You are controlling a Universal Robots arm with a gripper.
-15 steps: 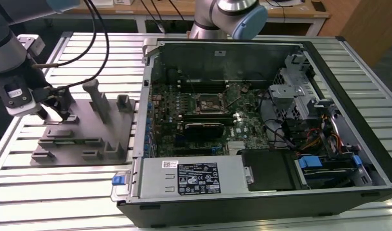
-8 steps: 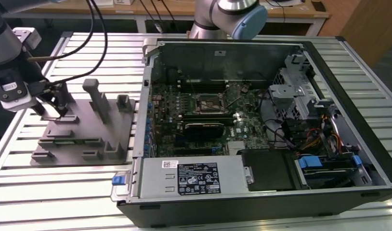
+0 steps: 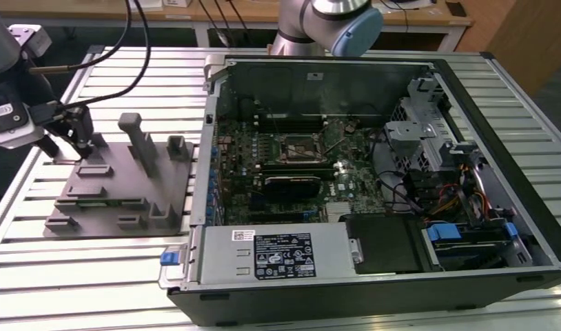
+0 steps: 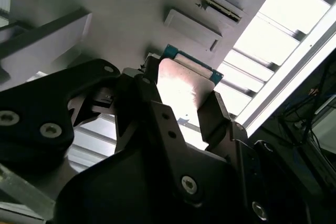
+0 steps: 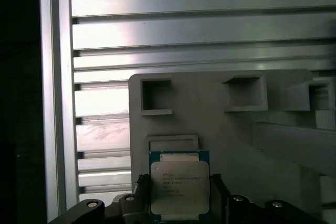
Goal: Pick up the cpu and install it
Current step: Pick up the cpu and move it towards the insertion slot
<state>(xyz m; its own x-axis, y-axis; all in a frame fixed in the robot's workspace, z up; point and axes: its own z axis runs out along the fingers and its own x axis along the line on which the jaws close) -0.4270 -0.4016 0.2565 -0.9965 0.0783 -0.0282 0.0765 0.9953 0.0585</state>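
Note:
The cpu (image 5: 179, 182), a small square chip with a silvery top plate and a green rim, is held just over the grey holder block (image 5: 210, 124). In both wrist views my gripper (image 5: 179, 199) has its black fingers (image 5: 143, 195) against two opposite edges of the chip. The second wrist view shows the cpu (image 4: 184, 85) between the same fingers (image 4: 212, 114) of the gripper (image 4: 184, 106). In the exterior view my gripper (image 3: 67, 153) is low over the holder block (image 3: 106, 207) at the exterior view's left, well away from the open computer case (image 3: 501, 89). The board's empty square socket (image 3: 297, 146) faces up inside the case.
The holder block carries upright posts (image 3: 138, 141) and small pockets close to the gripper. Inside the case are a black finned block (image 3: 294, 185), a power supply (image 3: 276, 252) and cable bundles (image 3: 446, 196). The slatted aluminium table (image 3: 96, 276) runs under everything. The arm's base (image 3: 327, 24) stands behind the case.

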